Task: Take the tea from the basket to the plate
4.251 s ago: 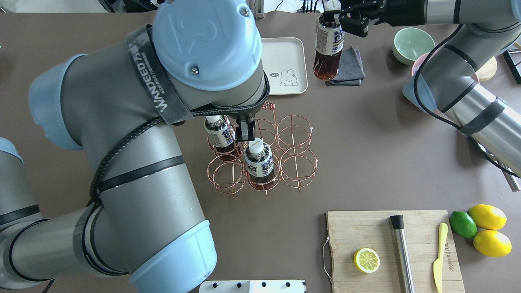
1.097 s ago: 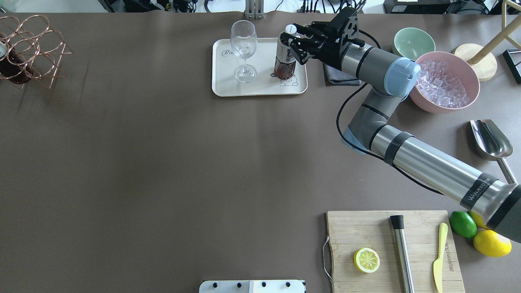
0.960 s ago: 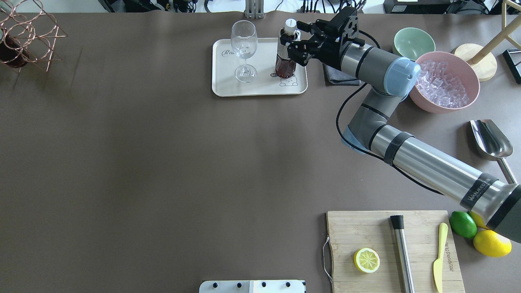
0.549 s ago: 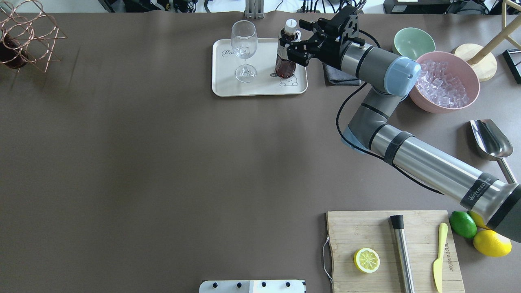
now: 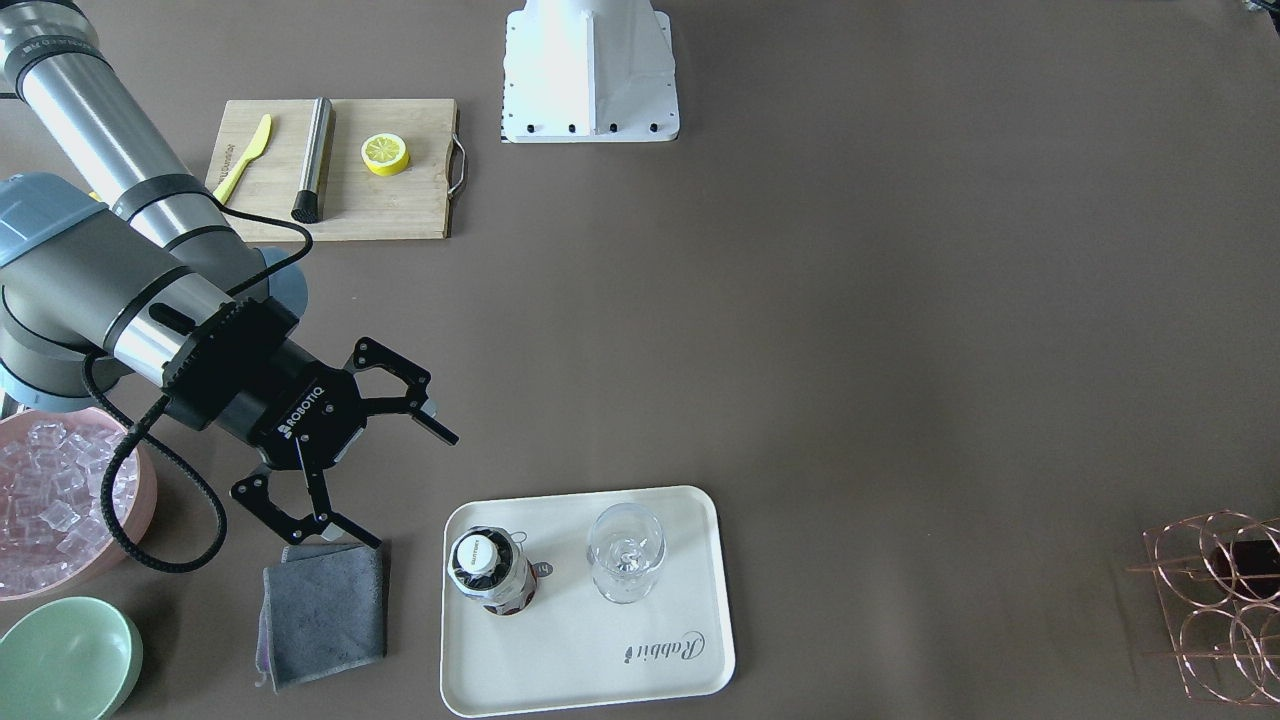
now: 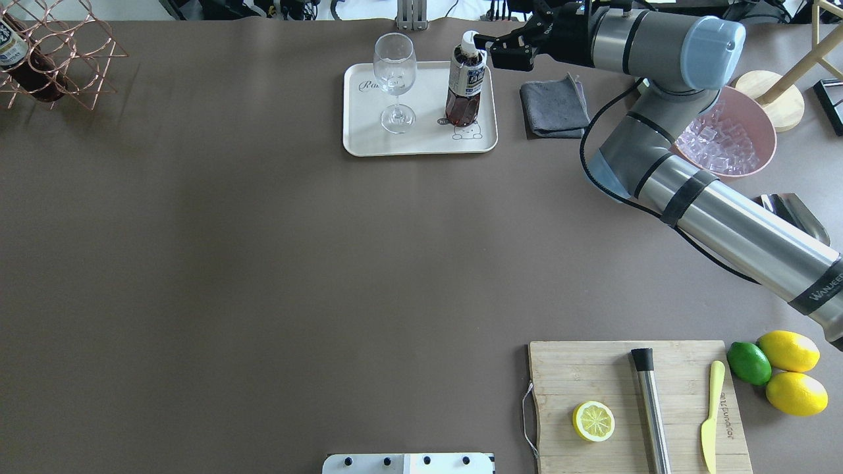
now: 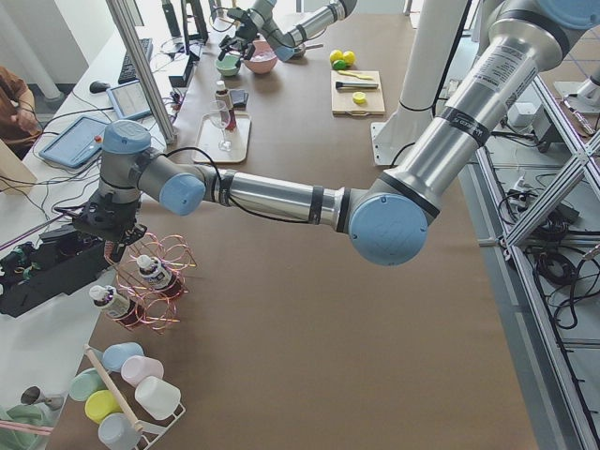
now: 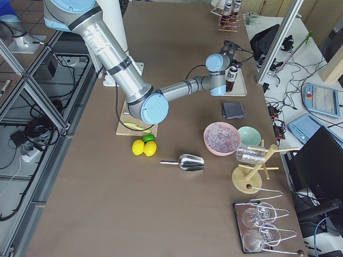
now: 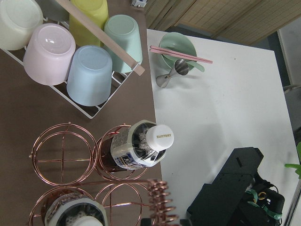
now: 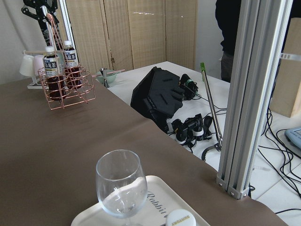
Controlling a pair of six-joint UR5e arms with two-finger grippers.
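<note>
Tea: the tea (image 6: 465, 79) stands upright on the plate (image 6: 369, 141), in the half nearer the right arm, its base just above the small animal drawing.
Plate edges: the bottle is close to the plate's side rim that faces the grey cloth (image 6: 554, 108). The wine glass (image 6: 395, 82) stands on the same plate on the bottle's other side, apart from it.
Right gripper: the right gripper (image 5: 412, 492) has its jaws spread wide and holds nothing. In the front-facing view it hangs off the plate, one fingertip over the cloth's corner, clear of the bottle.
Left gripper: the left gripper (image 10: 40, 10) sits at the top of the basket's handle; whether it clamps the wire I cannot tell.
Basket: the basket (image 6: 59, 66) is at the table's far corner on the left arm's side, tilted and cut by the overhead view's edge, with two more bottles (image 9: 136, 148) in its cells.
Open room: a wide bare stretch of brown table (image 6: 263, 263) lies between the plate and the cutting board (image 6: 566, 368). The pink bowl (image 6: 724, 141) of ice crowds the right arm's elbow.
Tea's look: clear plastic, dark red-brown liquid, white screw cap, white-and-dark-blue label around the upper body.
</note>
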